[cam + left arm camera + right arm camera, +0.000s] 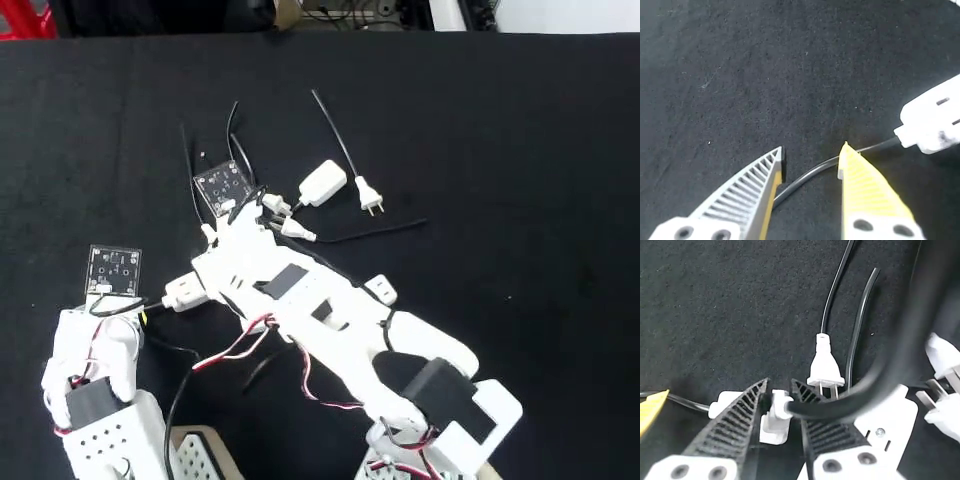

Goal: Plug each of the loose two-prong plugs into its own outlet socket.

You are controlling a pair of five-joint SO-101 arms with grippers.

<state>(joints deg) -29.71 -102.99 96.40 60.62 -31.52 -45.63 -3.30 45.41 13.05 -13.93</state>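
Right gripper [778,387]: being held shut on white plug [774,422], left of table centre.
Left gripper [810,155]: being held spread astride black cable [812,171], outlet socket [935,122] beside.
Care advised: prongs being squared to slots before pushing.

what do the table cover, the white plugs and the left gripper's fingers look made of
Table cover: black cloth or felt, matte, with a speckled nap.
White plug: smooth moulded plastic, slightly glossy.
Fingers of the left gripper: probably printed plastic, one yellow, one grey, with ribbed faces.
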